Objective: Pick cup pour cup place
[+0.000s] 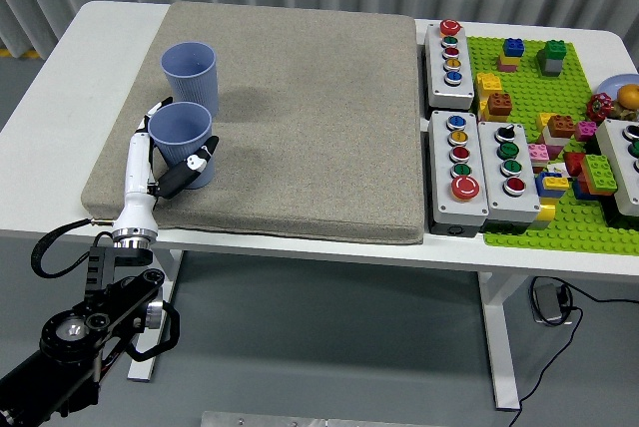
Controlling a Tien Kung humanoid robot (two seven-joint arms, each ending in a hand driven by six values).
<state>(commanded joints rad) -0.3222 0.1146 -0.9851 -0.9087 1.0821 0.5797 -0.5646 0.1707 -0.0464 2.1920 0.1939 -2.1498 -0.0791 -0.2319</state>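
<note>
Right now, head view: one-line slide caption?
Left hand grips the near blue cup on the grey mat, second cup just behind.

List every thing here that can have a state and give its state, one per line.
Near cup: upright on the mat, gripped by the left robot hand.
Far cup: upright on the mat, free, untouched.
Left robot hand: closed around the near cup.
Right robot hand: out of view.
Grey mat: flat on the white table.
Button boxes: resting on the table, untouched.
</note>
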